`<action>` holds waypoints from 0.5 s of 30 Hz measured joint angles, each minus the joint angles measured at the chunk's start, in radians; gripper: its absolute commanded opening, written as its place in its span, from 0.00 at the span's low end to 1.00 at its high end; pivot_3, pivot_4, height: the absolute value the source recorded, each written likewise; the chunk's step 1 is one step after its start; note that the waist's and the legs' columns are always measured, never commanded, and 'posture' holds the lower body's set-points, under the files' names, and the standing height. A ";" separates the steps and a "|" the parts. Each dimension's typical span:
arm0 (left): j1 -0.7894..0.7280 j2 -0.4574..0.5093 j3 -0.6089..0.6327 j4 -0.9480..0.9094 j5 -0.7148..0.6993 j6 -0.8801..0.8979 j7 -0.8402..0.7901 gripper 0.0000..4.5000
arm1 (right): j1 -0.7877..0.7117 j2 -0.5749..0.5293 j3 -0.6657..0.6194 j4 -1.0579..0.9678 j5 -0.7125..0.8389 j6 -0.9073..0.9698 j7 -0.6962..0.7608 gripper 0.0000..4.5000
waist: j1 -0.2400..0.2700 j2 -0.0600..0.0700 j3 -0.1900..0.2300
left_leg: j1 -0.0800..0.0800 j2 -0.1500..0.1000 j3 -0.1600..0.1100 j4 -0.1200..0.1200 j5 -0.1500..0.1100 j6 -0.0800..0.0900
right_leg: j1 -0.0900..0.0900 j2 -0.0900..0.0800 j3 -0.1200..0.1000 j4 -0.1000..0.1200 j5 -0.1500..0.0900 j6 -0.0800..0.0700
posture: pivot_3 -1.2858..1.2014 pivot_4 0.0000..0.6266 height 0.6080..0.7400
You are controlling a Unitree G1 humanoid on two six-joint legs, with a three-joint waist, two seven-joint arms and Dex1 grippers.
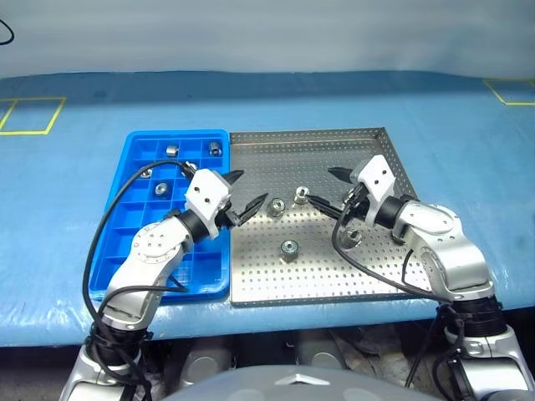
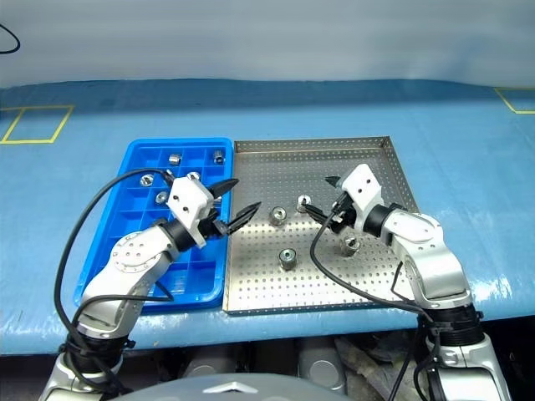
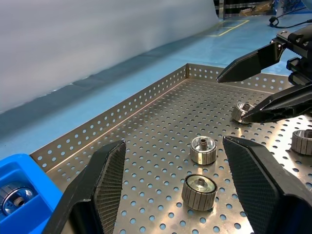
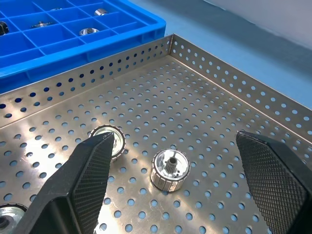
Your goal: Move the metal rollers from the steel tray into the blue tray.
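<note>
The steel tray (image 1: pixel 334 276) lies at the centre with the blue tray (image 1: pixel 177 134) against its left side. Several metal rollers stand loose on the perforated floor: one (image 1: pixel 276 205) by the left gripper, one (image 1: pixel 300 195) by the right gripper's lower fingertip, one (image 1: pixel 289 248) nearer me, and one (image 1: pixel 353 236) under the right arm. My left gripper (image 1: pixel 249 190) hovers open over the seam between the trays, pointing at the first roller (image 3: pixel 199 191). My right gripper (image 1: pixel 324 186) is open and faces it, with a roller (image 4: pixel 169 169) between its fingers' lines. Neither holds anything.
Several rollers sit in the blue tray's far compartments (image 1: pixel 172 150). The trays rest on a blue covered table (image 1: pixel 468 150) whose front edge runs just below them. Yellow tape marks (image 1: pixel 33 115) lie at the far left and right. Black cables loop from both arms.
</note>
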 measured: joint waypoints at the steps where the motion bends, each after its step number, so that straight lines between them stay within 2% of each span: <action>1: 0.000 0.000 0.000 0.000 0.000 0.000 0.000 0.77 | 0.000 0.000 0.001 0.001 -0.001 0.000 0.000 0.93 | 0.000 0.000 0.000 | 0.000 0.000 0.000 0.000 0.000 0.000 | 0.000 0.000 0.000 0.000 0.000 0.000 | 0.47 0.24 1.00; 15: -0.025 -0.050 0.019 0.066 -0.028 -0.003 0.006 0.77 | 0.018 0.013 0.007 0.004 -0.020 -0.022 -0.011 0.93 | 0.000 0.000 0.000 | 0.000 0.000 0.000 0.000 0.000 0.000 | 0.000 0.000 0.000 0.000 0.000 0.000 | 0.46 0.24 1.00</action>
